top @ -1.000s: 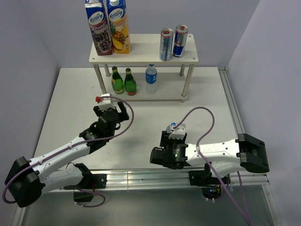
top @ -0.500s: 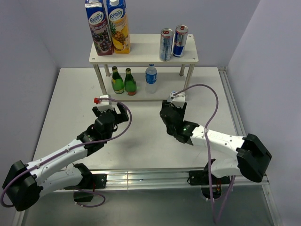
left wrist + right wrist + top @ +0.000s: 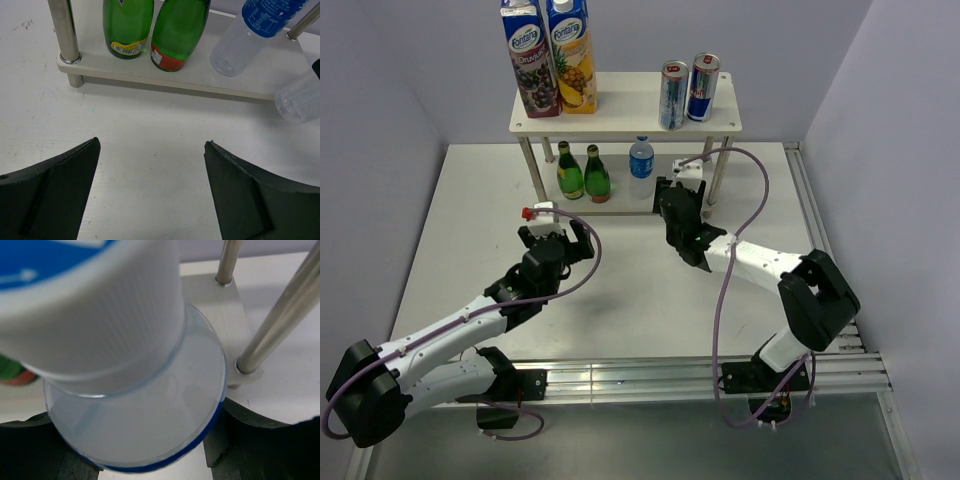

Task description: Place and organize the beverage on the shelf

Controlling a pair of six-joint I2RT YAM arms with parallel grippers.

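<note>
The white two-tier shelf [image 3: 630, 100] stands at the back of the table. Its top board holds two juice cartons [image 3: 530, 60] and two cans [image 3: 673, 95]. Its lower board [image 3: 200, 82] holds two green bottles [image 3: 582, 172] and a water bottle [image 3: 641, 167]. My right gripper [image 3: 678, 205] is shut on another clear water bottle [image 3: 140, 415], at the lower board's front right corner beside a post [image 3: 280, 315]. That bottle also shows in the left wrist view [image 3: 300, 97]. My left gripper [image 3: 555, 232] is open and empty above the table in front of the green bottles [image 3: 152, 142].
Grey walls close in the table on the left, back and right. A metal rail [image 3: 820, 240] runs along the table's right edge. The right arm's cable [image 3: 750, 200] loops past the shelf's front right post.
My right arm has swung from the near edge up to the shelf's lower right corner, carrying the water bottle. My left gripper has barely moved.
</note>
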